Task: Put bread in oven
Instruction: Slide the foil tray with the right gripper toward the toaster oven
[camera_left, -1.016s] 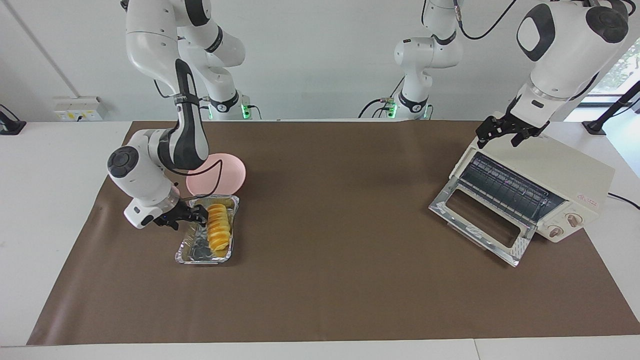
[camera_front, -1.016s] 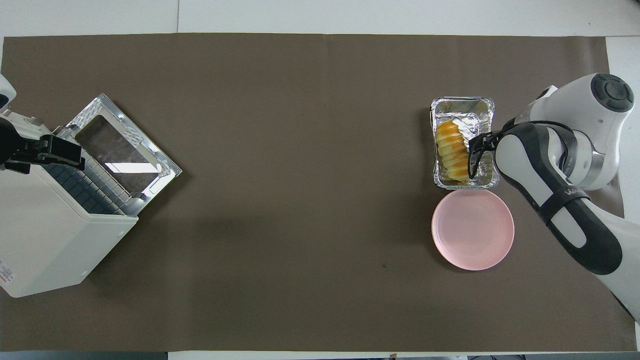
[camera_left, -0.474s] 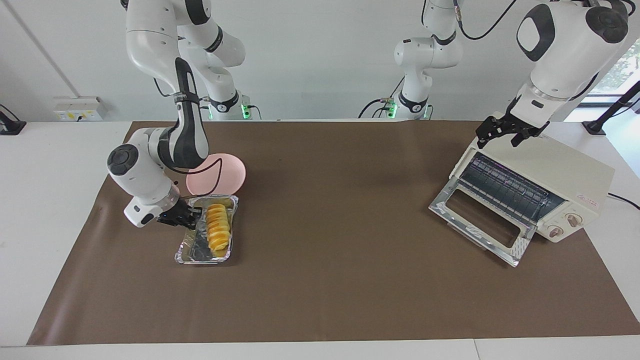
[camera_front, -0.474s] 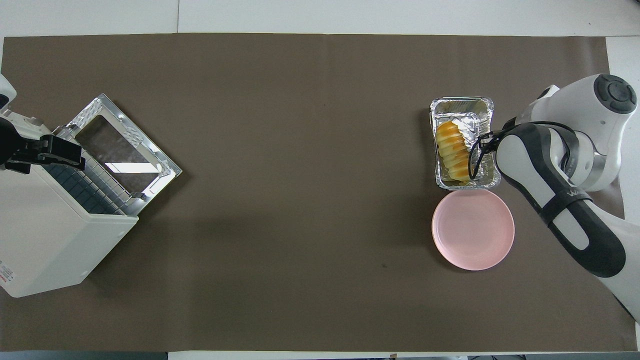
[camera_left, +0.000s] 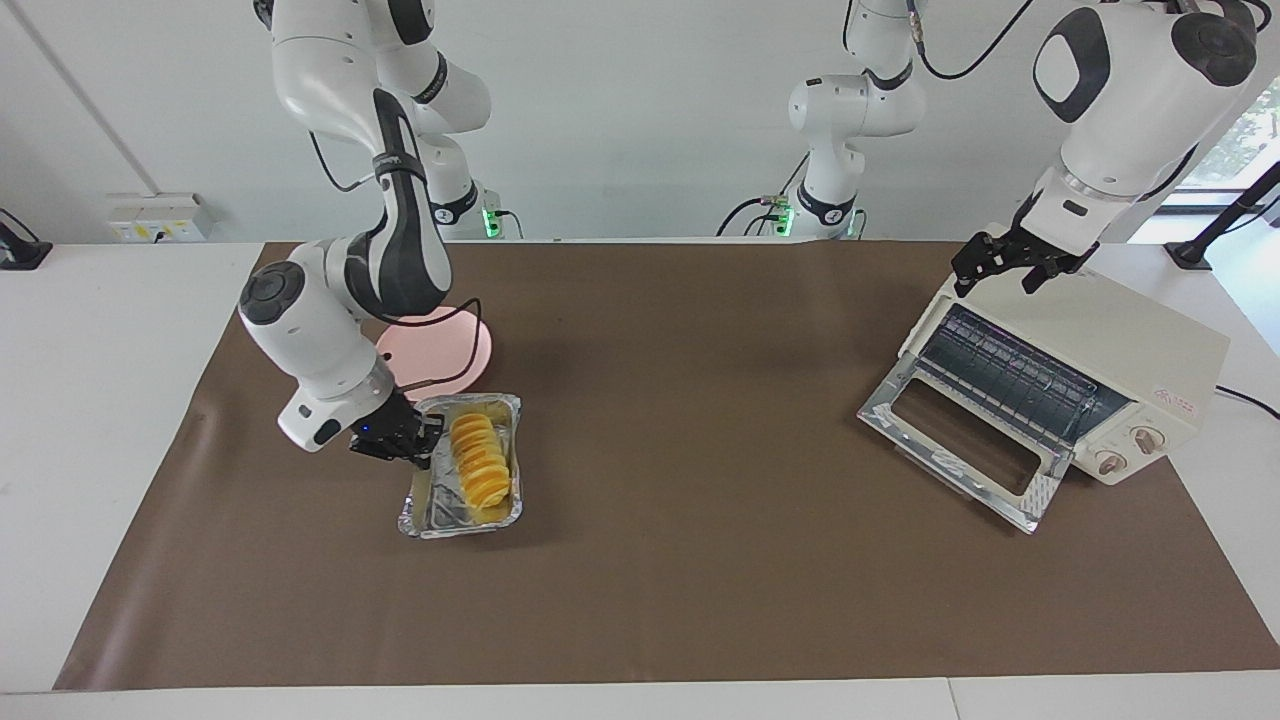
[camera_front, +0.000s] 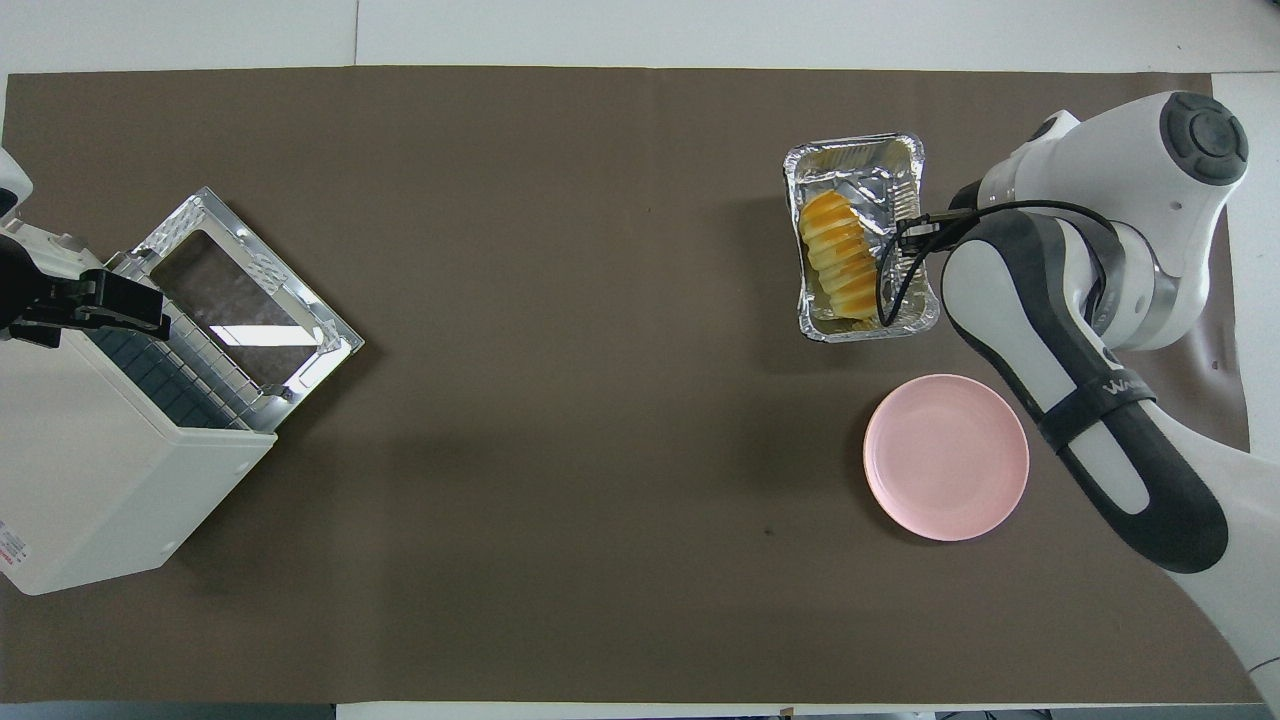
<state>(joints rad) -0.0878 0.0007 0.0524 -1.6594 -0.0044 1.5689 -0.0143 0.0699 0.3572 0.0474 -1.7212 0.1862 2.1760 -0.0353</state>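
Facing view, nearest my bases: round pink plate (camera_left: 455, 350), then my right gripper (camera_left: 405, 440), jaws clamped on the rim of the crinkled silver foil tray (camera_left: 462, 527). In it lies the ridged yellow-orange bread loaf (camera_left: 478, 462). It looks light and soft, easily squashed. Holding the tray's thin rim spares it, though foil may buckle. At the other end my left gripper (camera_left: 1000, 272) waits, jaws apart, over the cream-white toaster oven (camera_left: 1120, 340), door dropped open.
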